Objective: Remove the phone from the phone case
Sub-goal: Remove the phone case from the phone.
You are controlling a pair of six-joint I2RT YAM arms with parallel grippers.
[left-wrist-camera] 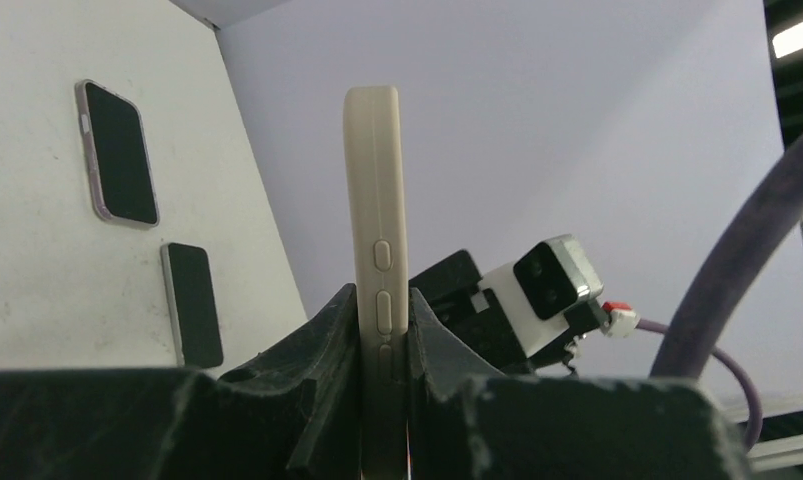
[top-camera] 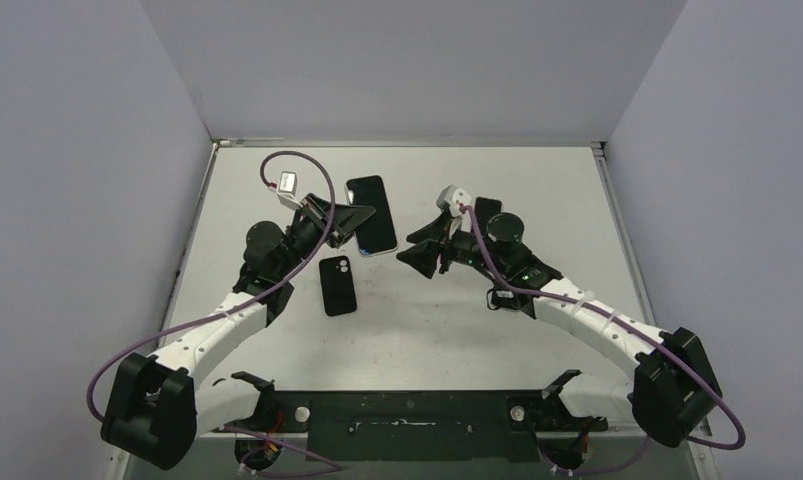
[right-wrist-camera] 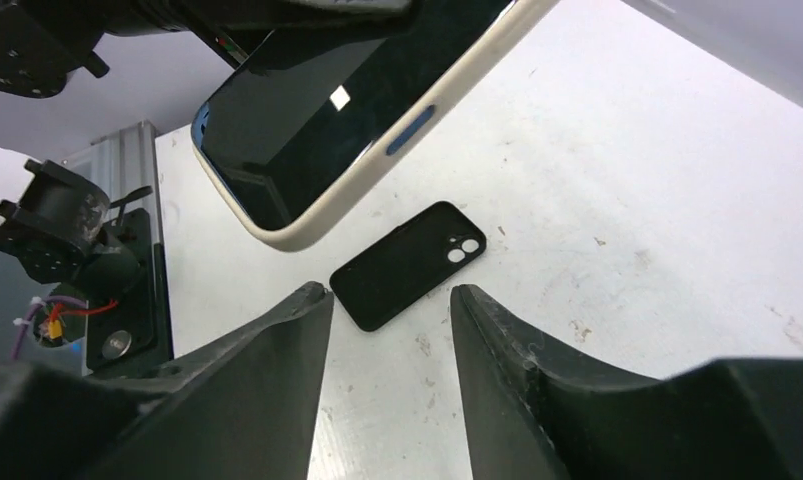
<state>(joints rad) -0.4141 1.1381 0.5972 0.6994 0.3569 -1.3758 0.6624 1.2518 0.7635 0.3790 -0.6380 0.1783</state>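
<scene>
Table (right-wrist-camera: 627,150), right wrist: black case (right-wrist-camera: 407,265) under phone (right-wrist-camera: 327,110)

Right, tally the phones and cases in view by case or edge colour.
cream case with the phone in it, clamped in the left gripper: 1
black case, camera side up on the table: 1
pink-edged phone, screen up: 1
pale-edged phone, screen up: 1
Total: 4
</scene>
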